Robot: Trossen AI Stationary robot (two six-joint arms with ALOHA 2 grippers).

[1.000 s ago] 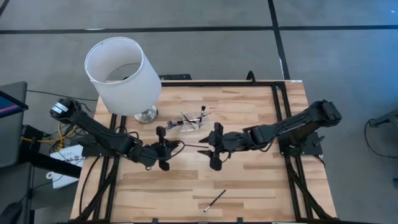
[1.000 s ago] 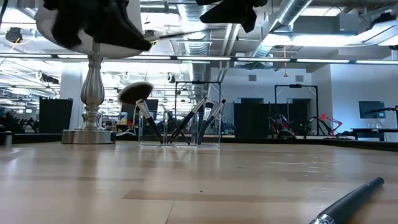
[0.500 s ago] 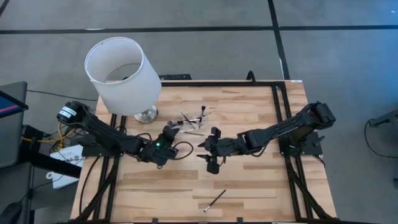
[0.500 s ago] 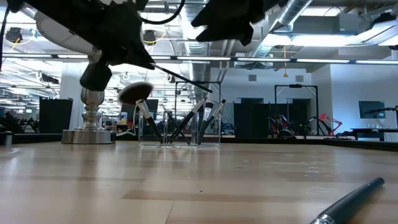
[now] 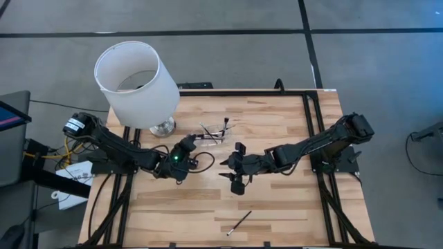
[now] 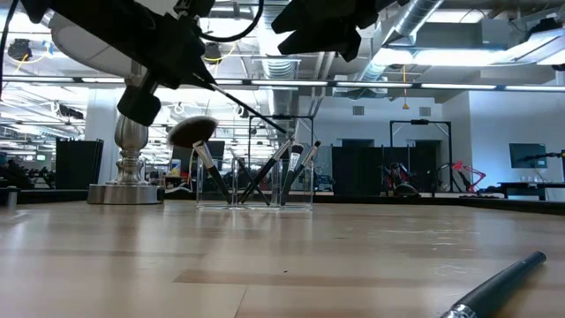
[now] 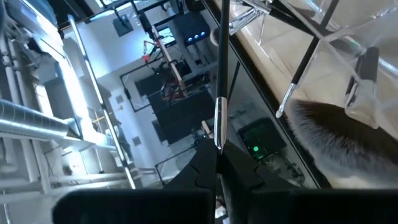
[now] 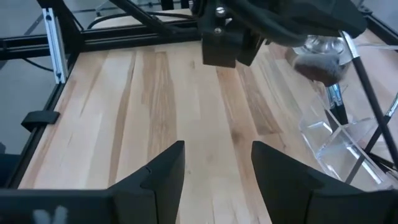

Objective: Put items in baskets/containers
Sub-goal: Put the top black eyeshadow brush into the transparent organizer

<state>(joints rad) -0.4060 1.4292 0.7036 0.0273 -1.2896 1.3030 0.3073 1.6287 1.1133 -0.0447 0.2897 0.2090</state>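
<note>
The left gripper (image 5: 181,153), raised above the table near its middle, is clamped tight on a slim black makeup brush (image 6: 252,111), which slants down toward the clear holder (image 6: 254,190) standing just right of the lamp base (image 6: 125,190). Several brushes already stand in that holder, among them a broad fluffy one (image 6: 192,131). The brush tip appears to sit just above the holder's rim; whether it has entered cannot be told. To finish this placement well, the tip should be guided into a free gap between the standing handles, the brush tilted steeper before release, and the lightweight holder not nudged. The right gripper (image 8: 214,171) hovers near mid-table with jaws partly open and nothing between them. One brush (image 5: 239,223) lies on the near edge of the table (image 5: 291,207), well apart from the holder, yet to be collected.
</note>
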